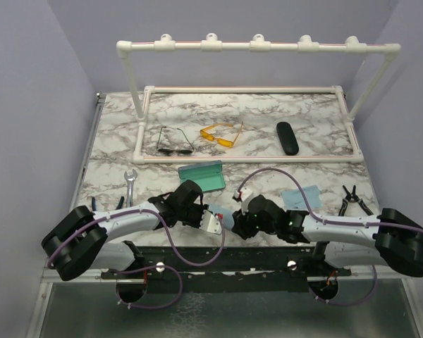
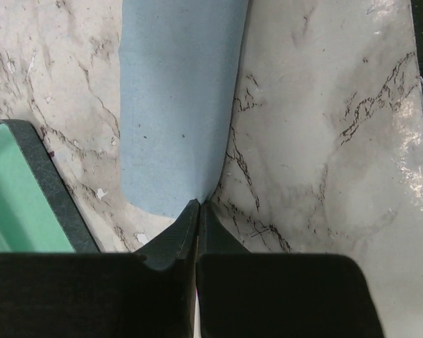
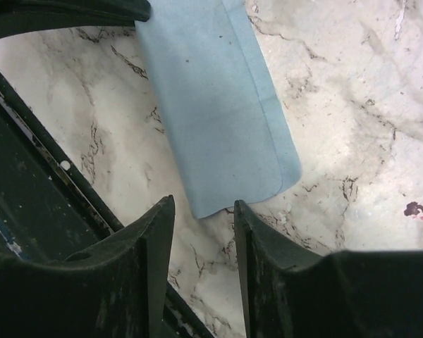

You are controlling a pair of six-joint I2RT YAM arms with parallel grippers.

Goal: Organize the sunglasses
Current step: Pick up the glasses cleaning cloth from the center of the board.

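While the left gripper [image 2: 198, 208] is holding its jaws pressed together on the near edge of the light blue fabric cloth [image 2: 176, 105], the right gripper [image 3: 203, 205] is hovering with jaws spread and empty, just short of that cloth's opposite end. The cloth is lying on the marble-patterned table [image 1: 317, 113], between the two grippers. The thin dark wire-framed sunglasses [image 1: 175, 143] are lying beside the translucent yellow-orange sunglasses [image 1: 221, 135], inside the white pipe frame [image 1: 240, 89]. The open grey-blue rectangular case with a green lining [image 1: 201, 175] is sitting just beside the left jaws.

Risk assessment: the pinch appears to be taking only a sliver of fabric, so a lift is likely to let it slip. The right jaws, if closing low, are liable to scrape the table or bunch the cloth. Any sideways drag is risking a knock against the case.
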